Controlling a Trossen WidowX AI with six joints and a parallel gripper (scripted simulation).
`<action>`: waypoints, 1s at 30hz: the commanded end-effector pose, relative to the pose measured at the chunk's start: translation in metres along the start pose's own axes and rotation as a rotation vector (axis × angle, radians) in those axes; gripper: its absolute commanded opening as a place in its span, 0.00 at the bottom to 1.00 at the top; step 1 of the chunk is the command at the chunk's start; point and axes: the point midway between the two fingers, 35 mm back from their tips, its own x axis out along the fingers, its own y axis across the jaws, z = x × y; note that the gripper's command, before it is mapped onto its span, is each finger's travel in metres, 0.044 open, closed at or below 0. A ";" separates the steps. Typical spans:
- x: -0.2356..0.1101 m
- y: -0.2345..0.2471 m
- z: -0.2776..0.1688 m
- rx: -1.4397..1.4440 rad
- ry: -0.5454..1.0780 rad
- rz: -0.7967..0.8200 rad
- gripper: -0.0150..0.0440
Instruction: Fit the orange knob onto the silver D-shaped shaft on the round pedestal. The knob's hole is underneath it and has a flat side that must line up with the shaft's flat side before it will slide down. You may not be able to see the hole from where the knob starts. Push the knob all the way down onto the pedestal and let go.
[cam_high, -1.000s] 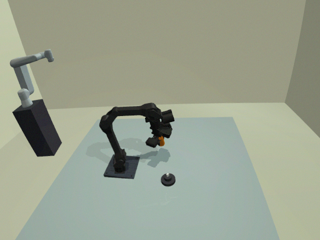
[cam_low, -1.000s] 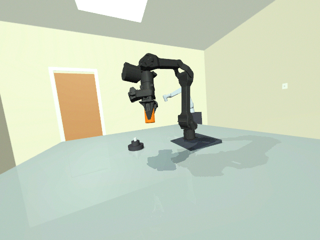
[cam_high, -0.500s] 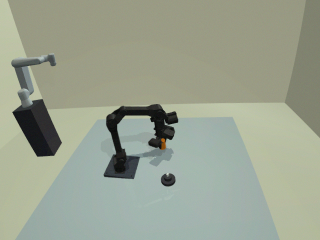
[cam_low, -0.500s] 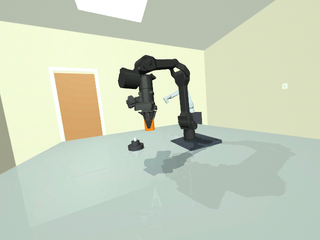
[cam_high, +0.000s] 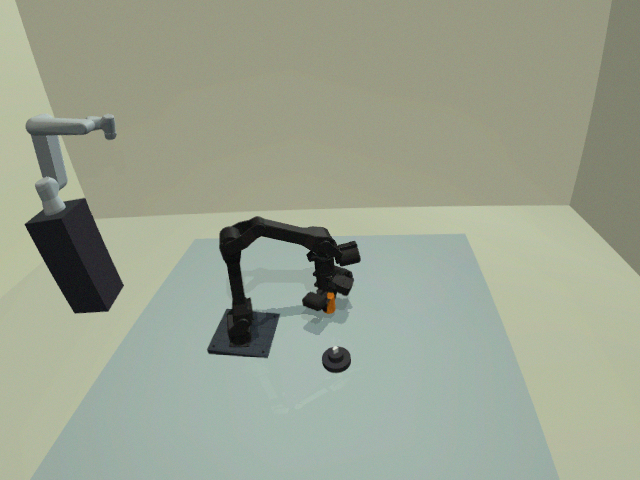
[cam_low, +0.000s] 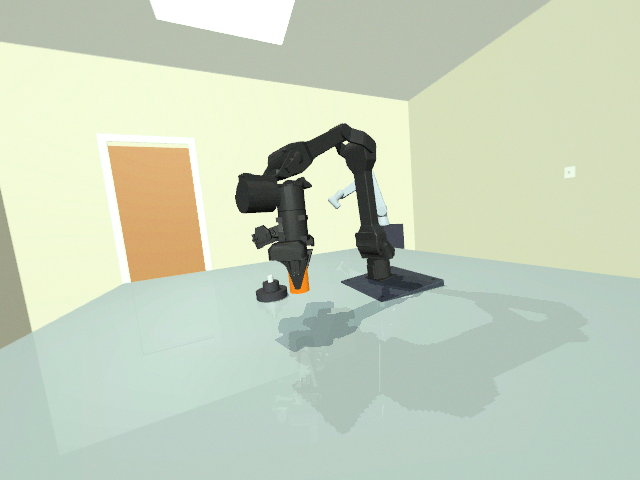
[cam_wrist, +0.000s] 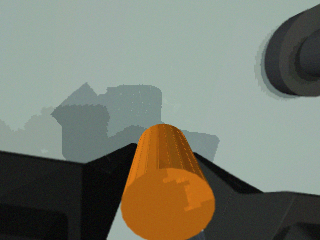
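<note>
Gripper (cam_low: 298, 279) is clamped on the orange knob (cam_low: 299, 284), low beside the pedestal (cam_low: 270, 292). If the flats don't match the shaft (cam_low: 269, 280), it'll probably jam.

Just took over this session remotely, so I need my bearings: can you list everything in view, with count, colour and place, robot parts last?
Knob: one, orange, clamped in the gripper, low over the table, beside the pedestal and not yet on the shaft.
Pedestal: one, dark round, on the table in front of the arm's base.
Shaft: one, silver, upright in the pedestal's centre, bare.
Table: one, pale blue-grey, glossy.
Block: one, dark, left of the table, carrying a second light grey arm.
Door: one, orange-brown, white frame, back wall.
Ceiling light: one, white.
Wall plate: one, white, side wall.
Base plate: one, dark, on the table.
Arm: one, black.
Gripper: one, black, shut on the knob.
</note>
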 end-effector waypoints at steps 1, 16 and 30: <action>0.020 0.001 0.001 0.003 -0.004 -0.004 0.25; 0.057 0.000 -0.001 0.005 -0.004 -0.008 0.25; 0.055 0.001 -0.001 0.002 0.000 -0.009 0.66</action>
